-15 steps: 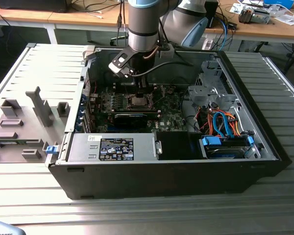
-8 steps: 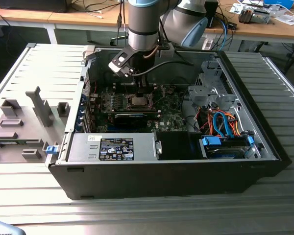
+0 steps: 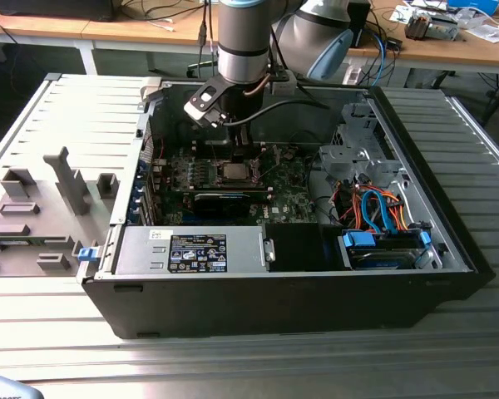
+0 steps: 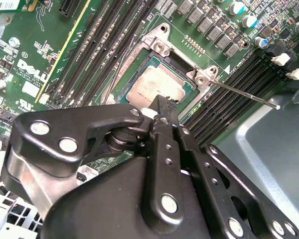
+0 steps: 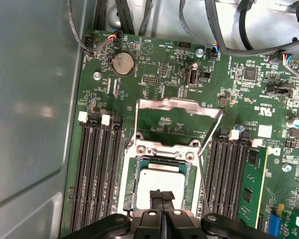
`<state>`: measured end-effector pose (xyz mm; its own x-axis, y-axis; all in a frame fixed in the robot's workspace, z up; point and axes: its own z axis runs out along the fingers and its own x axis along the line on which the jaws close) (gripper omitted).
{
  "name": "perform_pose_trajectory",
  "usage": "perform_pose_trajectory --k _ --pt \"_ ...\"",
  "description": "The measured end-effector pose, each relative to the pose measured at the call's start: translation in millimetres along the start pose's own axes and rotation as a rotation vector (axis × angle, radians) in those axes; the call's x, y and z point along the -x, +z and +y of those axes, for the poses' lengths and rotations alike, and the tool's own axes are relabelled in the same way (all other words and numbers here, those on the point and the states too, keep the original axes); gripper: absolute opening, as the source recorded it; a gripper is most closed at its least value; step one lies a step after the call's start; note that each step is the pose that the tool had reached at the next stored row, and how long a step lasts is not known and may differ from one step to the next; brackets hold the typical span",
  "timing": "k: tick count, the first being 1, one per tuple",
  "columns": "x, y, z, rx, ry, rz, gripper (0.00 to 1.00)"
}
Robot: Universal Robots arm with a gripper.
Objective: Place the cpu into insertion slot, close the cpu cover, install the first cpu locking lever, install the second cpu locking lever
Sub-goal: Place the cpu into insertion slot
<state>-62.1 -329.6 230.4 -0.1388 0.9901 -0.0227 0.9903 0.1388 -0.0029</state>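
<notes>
A: Checking the cpu (image 5: 159, 178) first: lying flat in the socket (image 5: 129, 184), silver top up, edges square to the frame?

B: Flat and level, going by both wrist views. No corner riding high. Counting the placing step as done.

A: And the gripper (image 5: 162, 193)?

B: Fingers pressed together, nothing clamped between. Tip poised over the near edge of the cpu, right above it. Touching or just clear: cannot tell.

A: Meaning which step in hand, then?

B: Closing the cover (image 5: 179, 103), most likely. Standing open now, tipped up at the far side of the socket, across the cpu from the gripper.

A: Levers?

B: Both free, by the look of it. One thin lever (image 4: 244, 94) sticking out sideways from a socket corner in the second wrist view, over the memory slots (image 4: 224, 107); the other running along the opposite side. Neither hooked down.

A: Needing what for the cover?

B: Probably reaching past the cpu without dragging across its top, then pushing the raised frame over and down with the closed tip. Calls for a gentle arc, and for keeping both levers out from under the frame.

A: Wider surroundings?

B: Green board (image 5: 164, 84) around the socket, memory slots on either side, all deep inside the open case (image 3: 274, 307), with the arm (image 3: 243, 50) reaching down from above in the exterior view.
</notes>
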Motion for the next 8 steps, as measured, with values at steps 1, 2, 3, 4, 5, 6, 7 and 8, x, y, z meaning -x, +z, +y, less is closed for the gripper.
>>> perform_pose_trajectory --k 1,2,3,4,5,6,7,8 --pt "0.0 -0.1 0.0 -0.0001 0.000 -0.0001 0.11" --pt "0.0 -0.3 0.0 -0.0001 0.000 -0.0001 0.11" --pt "0.0 -0.4 0.0 -0.0001 0.000 -0.0001 0.11" --pt "0.0 -0.7 0.0 -0.0001 0.000 -0.0001 0.11" --pt "0.0 -0.9 0.0 -0.0001 0.000 -0.0001 0.11" --pt "0.1 -1.5 0.0 -0.0002 0.000 -0.0002 0.11" --pt "0.1 -2.0 0.0 -0.0001 0.000 -0.0002 0.11" --pt "0.1 -3.0 0.0 -0.0001 0.000 -0.0001 0.11"
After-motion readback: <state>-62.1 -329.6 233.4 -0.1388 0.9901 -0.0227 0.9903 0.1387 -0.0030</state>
